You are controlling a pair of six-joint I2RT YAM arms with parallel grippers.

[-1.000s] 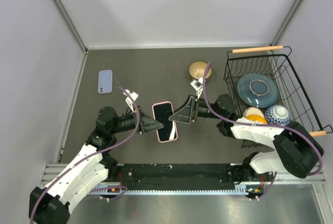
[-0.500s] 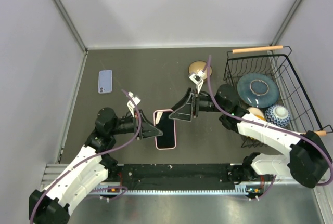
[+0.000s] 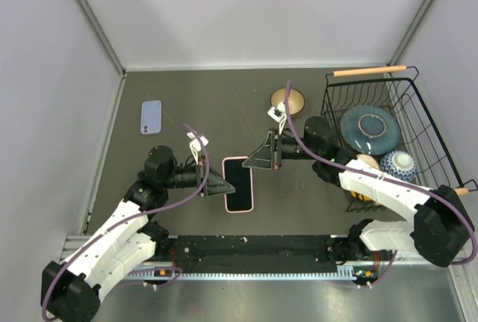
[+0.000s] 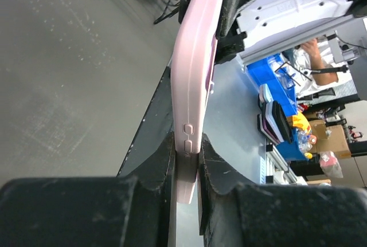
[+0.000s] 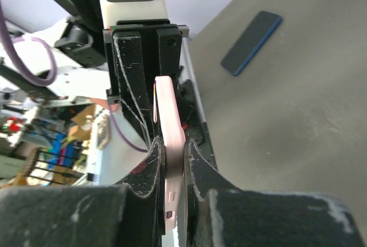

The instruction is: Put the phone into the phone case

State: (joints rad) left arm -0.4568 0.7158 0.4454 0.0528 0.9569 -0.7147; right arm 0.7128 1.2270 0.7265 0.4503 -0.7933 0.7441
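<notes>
The pink phone case (image 3: 239, 184), dark inside, is held flat above the table between both grippers. My left gripper (image 3: 224, 186) is shut on its left edge. My right gripper (image 3: 252, 162) is shut on its top right corner. In the left wrist view the case (image 4: 195, 58) stands edge-on between my fingers (image 4: 186, 146). In the right wrist view the case (image 5: 170, 121) is pinched the same way by that gripper (image 5: 174, 152). The lavender-blue phone (image 3: 151, 116) lies on the table at the far left, apart from both grippers; it also shows in the right wrist view (image 5: 252, 42).
A black wire basket (image 3: 403, 83) at the right holds a blue plate (image 3: 369, 128) and bowls. A tan bowl (image 3: 287, 100) sits upright on the table behind the right gripper. Grey walls close in the left, back and right.
The case has turned from tilted to square with the table and sits slightly lower. The left gripper shifted with it, keeping its hold; the right gripper has closed.
</notes>
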